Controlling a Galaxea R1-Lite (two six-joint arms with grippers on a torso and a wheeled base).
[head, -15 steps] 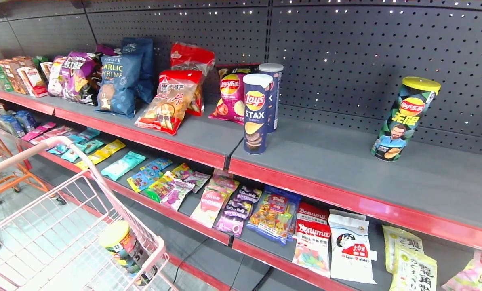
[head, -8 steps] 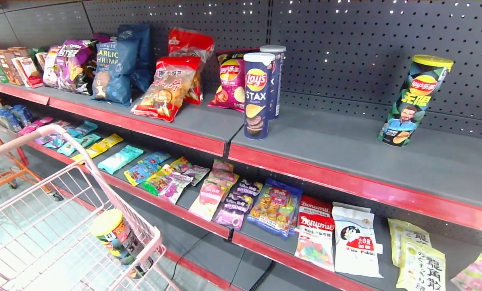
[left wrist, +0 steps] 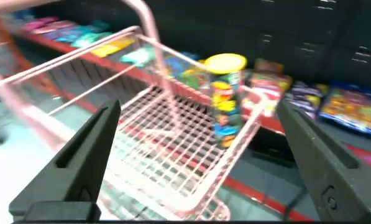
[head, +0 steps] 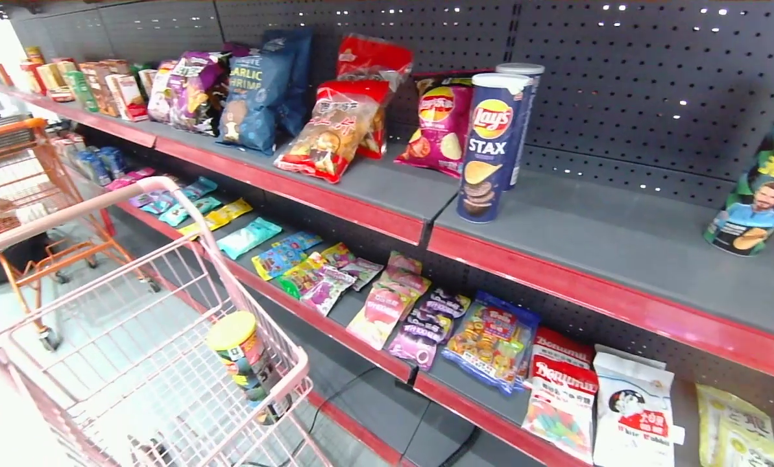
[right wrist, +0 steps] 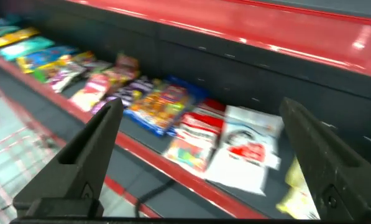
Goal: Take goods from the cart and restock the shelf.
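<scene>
Lower left of the head view, a yellow-lidded can point(head: 244, 353) stands in the pink cart point(head: 69, 217) (front corner). Left gripper point(left wrist: 199, 107) and right gripper point(right wrist: 201, 104) fingers spread wide.

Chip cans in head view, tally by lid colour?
White-lid: 2, front blue can, rear blue can, both on upper shelf.
Yellow-lid: 2, shelf can, cart can in pink cart.
Total: 4.

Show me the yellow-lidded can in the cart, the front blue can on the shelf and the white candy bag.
yellow-lidded can point(head: 245, 360): head view, its side wall.
front blue can point(head: 488, 146): head view, its label.
white candy bag point(head: 633, 415): head view, front face.
</scene>
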